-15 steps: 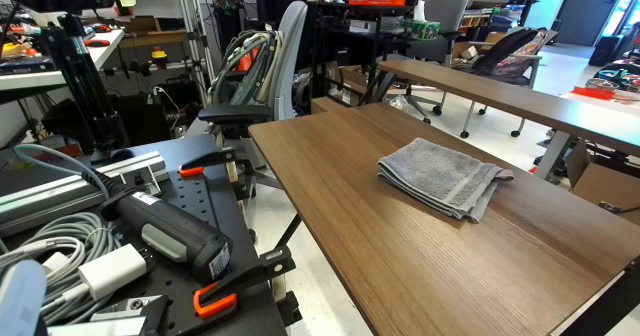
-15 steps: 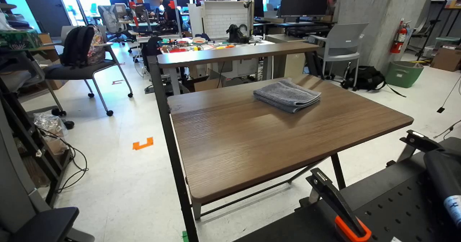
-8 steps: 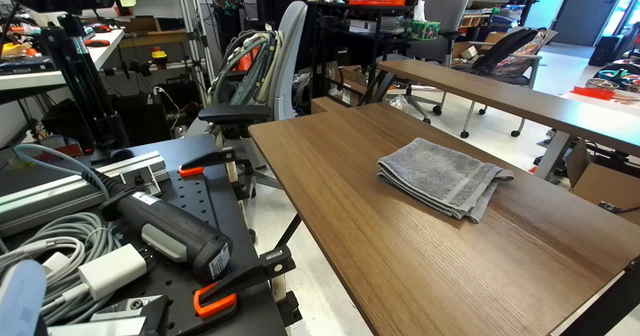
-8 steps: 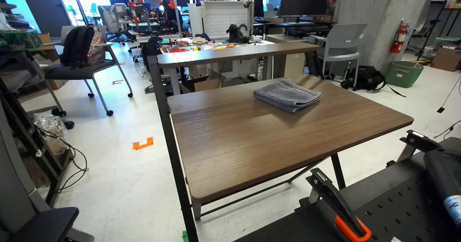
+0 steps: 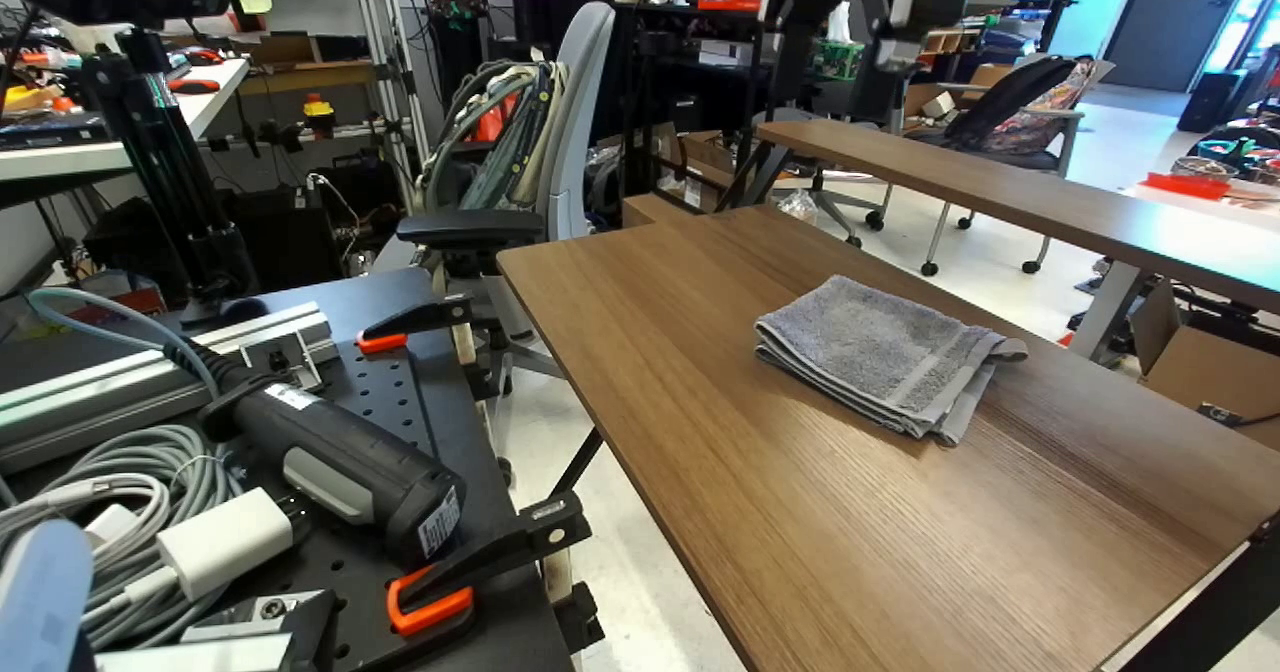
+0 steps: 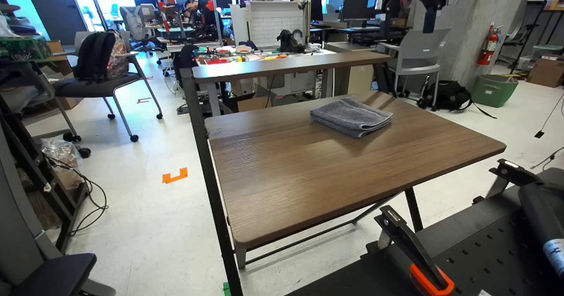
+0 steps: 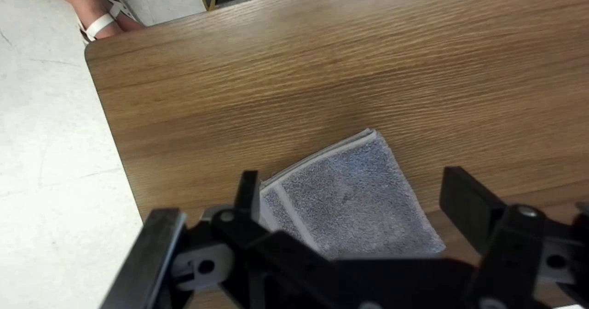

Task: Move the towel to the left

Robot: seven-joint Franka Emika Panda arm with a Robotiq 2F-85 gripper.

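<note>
The towel is a folded grey cloth with lighter stripes. It lies flat on the brown wooden table [image 5: 640, 342] in both exterior views [image 5: 880, 357] [image 6: 350, 116]. In the wrist view the towel [image 7: 359, 194] is below and between my fingers, and its near part is hidden by the gripper body. My gripper [image 5: 848, 52] is high above the table, well apart from the towel, at the top of both exterior views [image 6: 407, 25]. Its fingers are wide apart with nothing between them, as the wrist view shows [image 7: 352, 175].
A black workbench [image 5: 400, 402] with orange clamps [image 5: 430, 602] and a dark handheld tool [image 5: 340, 462] stands beside the table. A second long tabletop [image 6: 286, 67] runs behind it. A person's feet [image 7: 106, 21] are by the table's corner in the wrist view.
My gripper has come into view from above at the top of both exterior views. It was not seen in the earlier frames. The towel has not moved.
</note>
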